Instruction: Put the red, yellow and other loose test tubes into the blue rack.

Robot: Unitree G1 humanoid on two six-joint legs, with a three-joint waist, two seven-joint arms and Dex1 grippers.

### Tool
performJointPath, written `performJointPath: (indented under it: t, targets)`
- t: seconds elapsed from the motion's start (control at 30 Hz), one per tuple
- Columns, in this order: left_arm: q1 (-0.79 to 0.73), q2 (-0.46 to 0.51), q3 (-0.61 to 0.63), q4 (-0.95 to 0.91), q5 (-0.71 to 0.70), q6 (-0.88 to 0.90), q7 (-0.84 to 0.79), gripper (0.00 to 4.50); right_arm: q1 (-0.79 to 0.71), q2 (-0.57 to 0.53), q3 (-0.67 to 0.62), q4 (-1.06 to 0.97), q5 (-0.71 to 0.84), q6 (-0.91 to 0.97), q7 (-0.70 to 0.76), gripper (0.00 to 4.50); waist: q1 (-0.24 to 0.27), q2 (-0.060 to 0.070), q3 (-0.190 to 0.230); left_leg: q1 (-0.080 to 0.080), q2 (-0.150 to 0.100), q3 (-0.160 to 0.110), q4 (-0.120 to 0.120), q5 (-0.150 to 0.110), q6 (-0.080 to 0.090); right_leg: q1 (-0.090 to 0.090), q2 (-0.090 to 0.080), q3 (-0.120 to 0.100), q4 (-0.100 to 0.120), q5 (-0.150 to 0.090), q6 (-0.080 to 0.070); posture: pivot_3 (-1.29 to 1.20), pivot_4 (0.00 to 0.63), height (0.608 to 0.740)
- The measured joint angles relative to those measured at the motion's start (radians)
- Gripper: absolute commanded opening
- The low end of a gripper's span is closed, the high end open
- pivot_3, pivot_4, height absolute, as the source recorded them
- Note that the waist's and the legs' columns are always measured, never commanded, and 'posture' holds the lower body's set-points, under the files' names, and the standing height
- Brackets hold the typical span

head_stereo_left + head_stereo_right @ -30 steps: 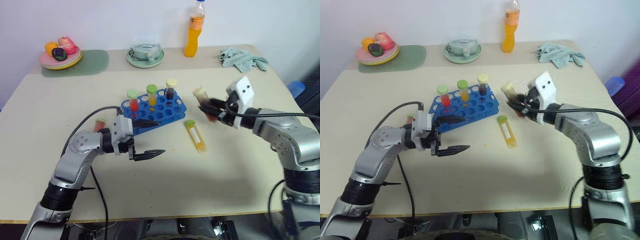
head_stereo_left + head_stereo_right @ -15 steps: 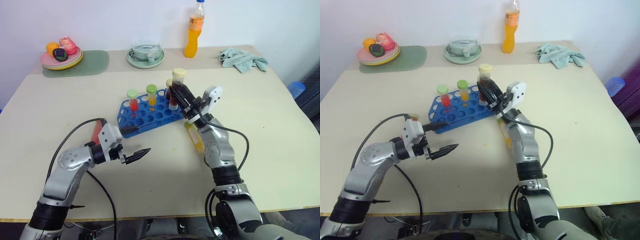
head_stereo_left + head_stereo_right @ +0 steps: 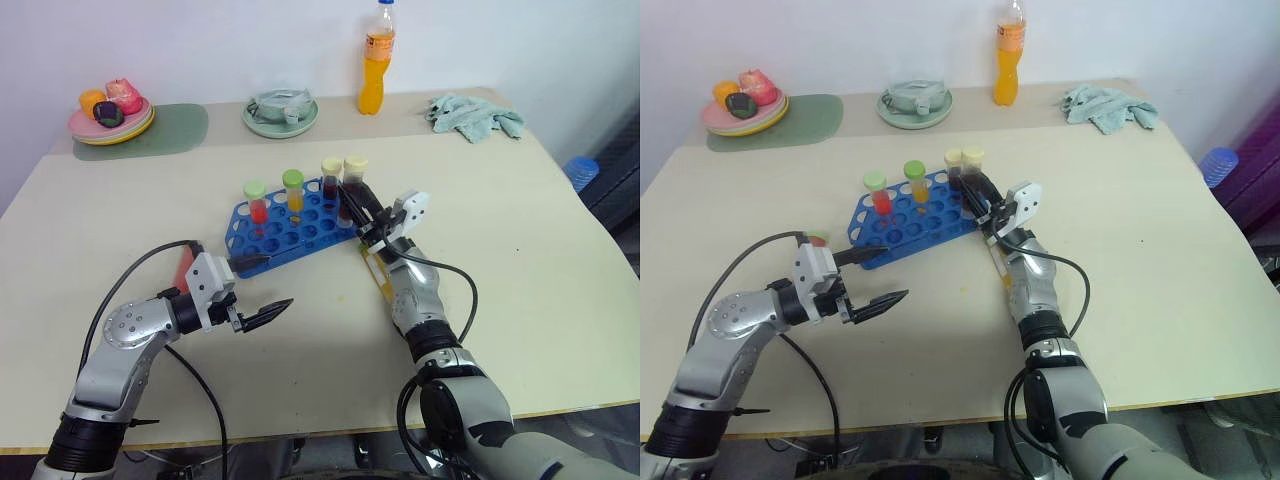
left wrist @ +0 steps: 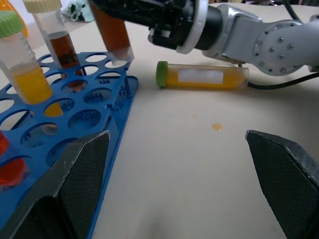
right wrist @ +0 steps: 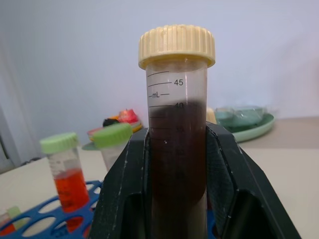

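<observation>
The blue rack (image 3: 290, 228) stands mid-table and holds a red tube (image 3: 256, 203), a yellow tube (image 3: 293, 192) and a dark tube (image 3: 331, 183). My right gripper (image 3: 362, 213) is shut on another dark, cream-capped tube (image 5: 177, 134), held upright with its lower end (image 4: 113, 40) just over the rack's right end. A loose yellow tube (image 4: 202, 77) lies on the table beside the rack, under my right arm. A loose red tube (image 3: 184, 268) lies behind my left forearm. My left gripper (image 3: 276, 282) is open and empty in front of the rack, its fingers (image 4: 75, 189) apart.
Along the table's far edge are a plate of fruit (image 3: 110, 118) on a green mat, a pale green dish (image 3: 280, 112), an orange drink bottle (image 3: 372, 60) and a crumpled cloth (image 3: 470, 115). A cable loops from each arm over the near table.
My right arm swung left and down with the dark tube, from right of the rack to its right end. My left gripper drew back a little toward the left and stayed open.
</observation>
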Motion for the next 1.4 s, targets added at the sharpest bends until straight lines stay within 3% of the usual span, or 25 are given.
performJointPath:
  t: [0.63, 0.73, 0.87, 1.13, 1.3, 1.4]
  targets:
    - [0.021, 0.019, 0.004, -0.001, 0.001, -0.018, 0.008, 4.50, -0.098, -0.023, -0.031, 0.236, -0.106, -0.180, -0.048, 1.10, 0.000, 0.000, -0.001, 0.006, 0.000, 0.000, 0.000, 0.000, 0.000, 0.003, 0.000, 0.000, 0.000, 0.000, 0.000, 0.00, 0.150, 0.740]
    - [0.021, 0.020, 0.004, -0.006, -0.001, -0.009, 0.013, 4.50, -0.096, -0.024, -0.036, 0.240, -0.104, -0.196, -0.022, 2.26, -0.001, 0.000, -0.001, 0.006, 0.000, 0.000, 0.000, 0.000, 0.000, 0.003, 0.000, 0.000, 0.000, 0.000, 0.000, 0.00, 0.150, 0.740]
    - [0.019, 0.013, 0.009, -0.027, -0.016, 0.013, 0.035, 4.50, -0.087, -0.024, -0.037, 0.240, -0.106, -0.219, -0.003, 4.35, -0.003, 0.000, -0.001, 0.006, 0.000, 0.000, -0.001, 0.000, 0.000, 0.003, 0.000, 0.000, 0.000, 0.000, 0.000, 0.00, 0.150, 0.740]
    - [-0.012, -0.054, 0.056, -0.041, -0.057, 0.047, 0.127, 4.50, -0.070, -0.043, -0.022, 0.184, -0.133, -0.241, -0.021, 4.44, 0.000, 0.000, 0.000, 0.005, 0.000, 0.000, -0.001, 0.000, 0.000, 0.003, 0.000, 0.001, 0.000, 0.000, 0.000, 0.00, 0.150, 0.740]
    - [-0.039, -0.072, 0.075, -0.041, -0.079, 0.054, 0.149, 4.50, -0.045, -0.094, -0.001, 0.011, -0.133, -0.161, -0.028, 4.44, 0.004, 0.001, 0.000, 0.004, 0.000, 0.000, -0.001, 0.000, 0.000, 0.003, 0.000, 0.001, 0.000, 0.000, 0.000, 0.00, 0.150, 0.740]
    - [-0.049, -0.073, 0.070, -0.040, -0.081, 0.053, 0.135, 4.50, 0.021, -0.134, 0.030, -0.207, -0.134, -0.012, -0.060, 4.44, 0.005, 0.001, 0.000, 0.002, 0.000, 0.000, -0.001, 0.000, 0.000, 0.001, 0.000, 0.001, 0.000, 0.000, 0.000, 0.00, 0.150, 0.740]
